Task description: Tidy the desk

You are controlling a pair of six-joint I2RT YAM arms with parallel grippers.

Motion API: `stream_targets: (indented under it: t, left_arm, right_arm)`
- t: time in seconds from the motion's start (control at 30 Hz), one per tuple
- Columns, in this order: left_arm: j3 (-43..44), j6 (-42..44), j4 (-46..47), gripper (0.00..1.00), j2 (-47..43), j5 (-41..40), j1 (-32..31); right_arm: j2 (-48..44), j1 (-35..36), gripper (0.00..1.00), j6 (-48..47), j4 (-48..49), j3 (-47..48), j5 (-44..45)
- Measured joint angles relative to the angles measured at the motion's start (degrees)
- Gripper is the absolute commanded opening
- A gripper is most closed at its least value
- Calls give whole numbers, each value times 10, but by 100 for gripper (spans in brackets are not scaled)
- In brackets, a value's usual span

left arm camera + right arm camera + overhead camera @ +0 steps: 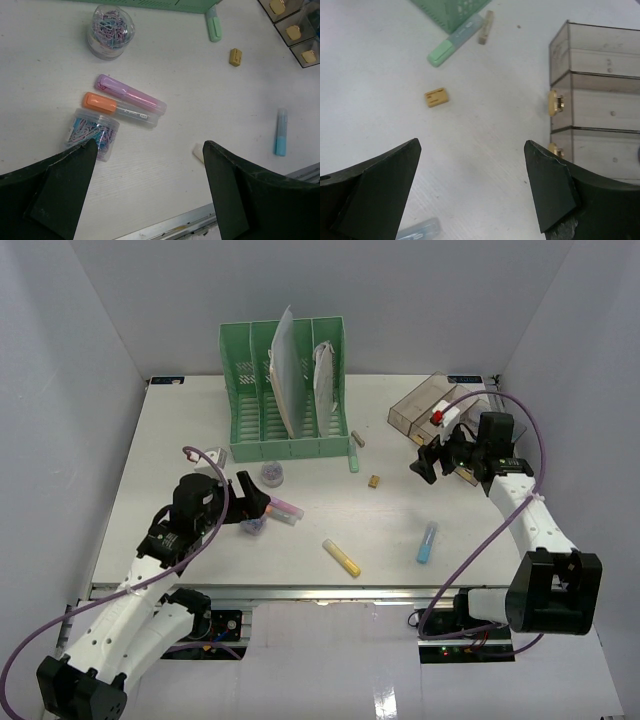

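Though the left gripper (150, 150) and right gripper (472, 145) both gaped wide and empty, the left could have knocked the clip box (92, 134), spilling clips toward the rack (245, 390).

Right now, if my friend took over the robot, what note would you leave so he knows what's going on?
Left gripper: open, empty, above the pink highlighter, orange pen and tipped clip jar.
Right gripper: open, empty, near the brown drawer box.
Done: papers stand in the green rack.
To do: those three, the upright clip jar, blue highlighter, yellow highlighter, green highlighter and small yellow block lie loose on the desk.
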Motion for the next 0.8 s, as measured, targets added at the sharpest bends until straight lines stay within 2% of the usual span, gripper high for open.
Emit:
stream_targets:
  t: [0.2, 0.37, 0.6, 0.8]
  left_arm:
    - [13, -92, -60, 87, -16, -2, 0]
    - [44, -174, -135, 86, 1, -28, 0]
    - [61, -257, -202, 87, 97, -52, 0]
    - [62, -280, -207, 93, 163, -53, 0]
  right_arm:
    - [-61, 56, 90, -13, -29, -30, -18]
    - [-96, 89, 90, -10, -39, -59, -22]
    - [-121, 94, 90, 9, -34, -99, -28]
    - [-133, 94, 90, 14, -30, -100, -30]
